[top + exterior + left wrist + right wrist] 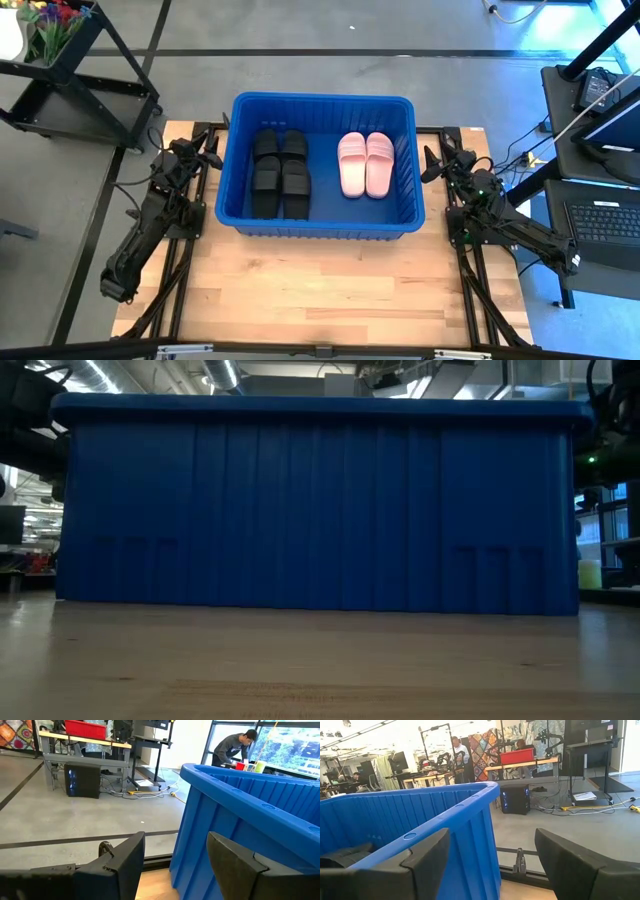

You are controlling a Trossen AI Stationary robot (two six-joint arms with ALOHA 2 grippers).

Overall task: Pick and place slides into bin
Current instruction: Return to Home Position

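1. The large rectangular blue ribbed plastic bin (320,99) stands on the pale wooden plank tabletop (320,295).
2. Inside the bin lie four black rubber slides (279,172) and a pale pink pair of slides (365,164).
3. The left gripper (207,150) and right gripper (432,163) flank the bin, fingers spread and empty.
4. Beyond the bin are a grey concrete floor (75,820), a wooden workbench (85,739) and a bending person (232,747).

Low view: the bin (320,510) wall blocks everything inside and behind it. High view: the black slides (279,172) show as distinct dark shapes; individual outlines are easy to separate.
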